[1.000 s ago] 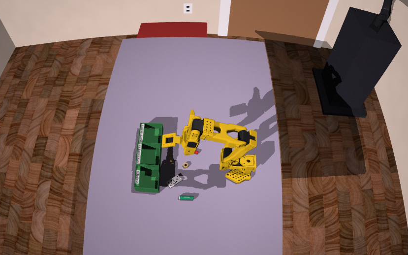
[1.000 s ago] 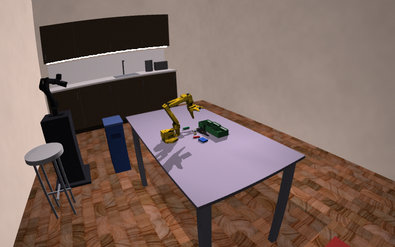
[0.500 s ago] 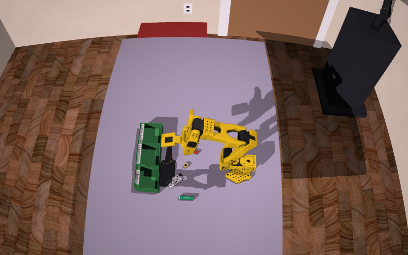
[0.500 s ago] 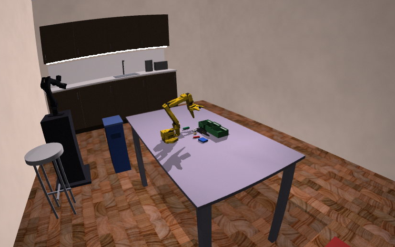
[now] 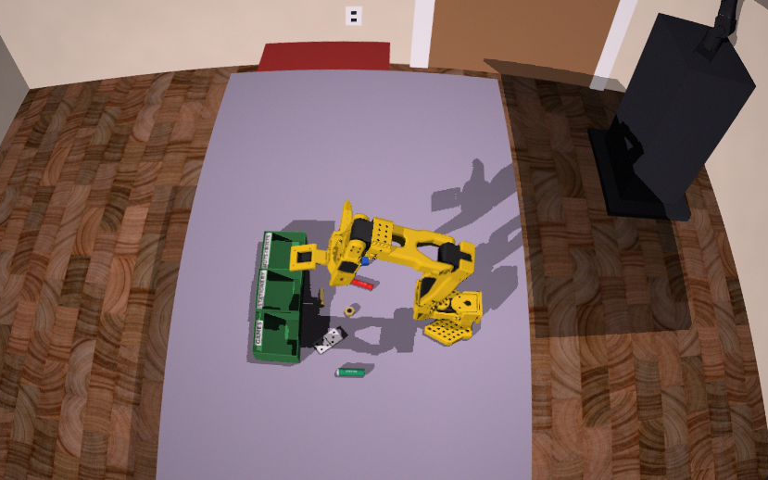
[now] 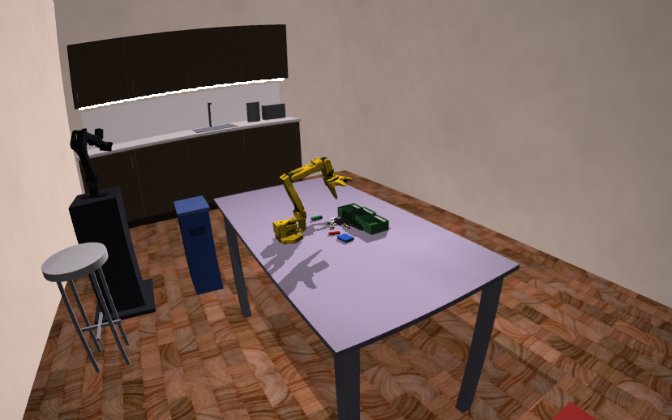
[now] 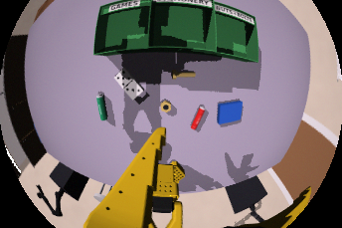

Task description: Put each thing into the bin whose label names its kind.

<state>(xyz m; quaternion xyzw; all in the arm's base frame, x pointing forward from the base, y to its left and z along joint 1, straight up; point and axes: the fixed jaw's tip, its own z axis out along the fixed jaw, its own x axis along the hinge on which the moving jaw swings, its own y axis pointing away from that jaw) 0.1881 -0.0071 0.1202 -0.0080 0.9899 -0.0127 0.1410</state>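
1. You're hovering the gripper [image 6: 339,183] high over the counter [image 5: 374,148] w/ jaws spread fully wide, carrying nothing.
2. In the wrist view, the green bins [image 7: 175,28] are sitting at 12 o'clock in one joined row; the labels look like GAMES, STATIONERY and NUTS+BOLTS.
3. All items are lying loose on the counter, none binned yet: domino [image 7: 130,88] at 10, green battery-like cylinder [image 7: 101,107] at 9, brass nut [image 7: 166,106] near centre, red cylinder [image 7: 198,117] and blue block [image 7: 230,112] toward 3, plus a small dark-and-brass piece [image 7: 183,75] just in front of the bins, in shadow.
4. Risks as you're descending:
   - Nut and red cylinder are lying near each other; a wide-open gripper could be nudging one while closing on the other.
   - Both cylinders could be rolling away if the jaw is pushing them sideways.
   - The small piece is close to the bin wall, so you could be bumping or shifting the bins.
   - Dropping from this height could bounce an item out or into the wrong compartment.
   - Misreading a label means mis-sorting; some items probably belong on the counter.
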